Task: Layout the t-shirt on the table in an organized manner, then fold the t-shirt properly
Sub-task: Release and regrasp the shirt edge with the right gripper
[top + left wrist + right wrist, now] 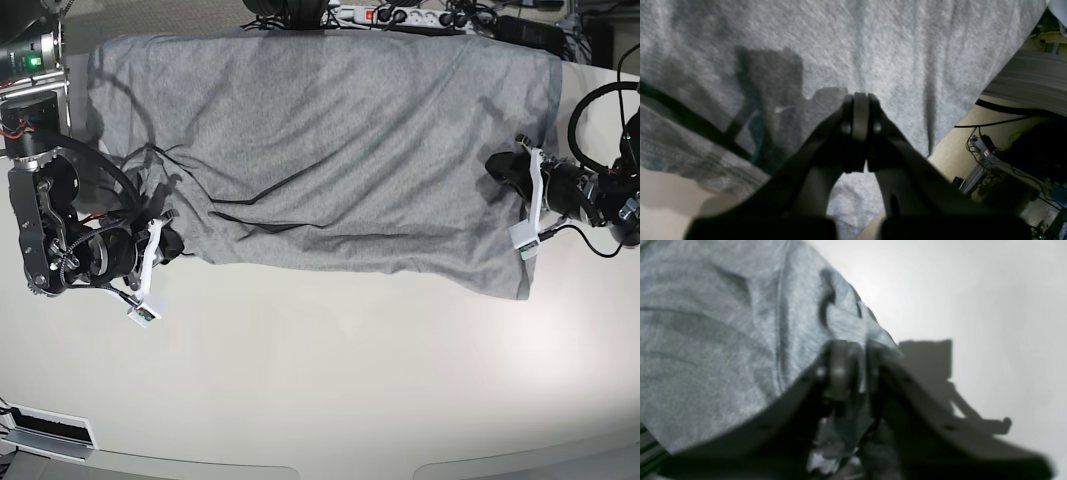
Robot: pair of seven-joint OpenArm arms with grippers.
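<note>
The heather-grey t-shirt [330, 150] lies spread across the far half of the off-white table [330, 380], wrinkled near its left end. My right gripper [172, 240] is at the shirt's lower left corner. In the right wrist view the right gripper [853, 346] is shut on a bunched fold of the t-shirt [723, 323], with cloth showing between the fingers and bare table [973, 290] beyond. My left gripper [500, 165] hovers above the shirt's right end. In the left wrist view the left gripper [857, 96] has its jaws shut above the t-shirt [907, 50], and a crease runs away from the tips.
A power strip [400, 15] and cables lie past the table's far edge. A black cable loop [590, 100] arcs near the left arm. Off the table's edge the floor holds cables and frames [983, 146]. The table's near half shows bare surface.
</note>
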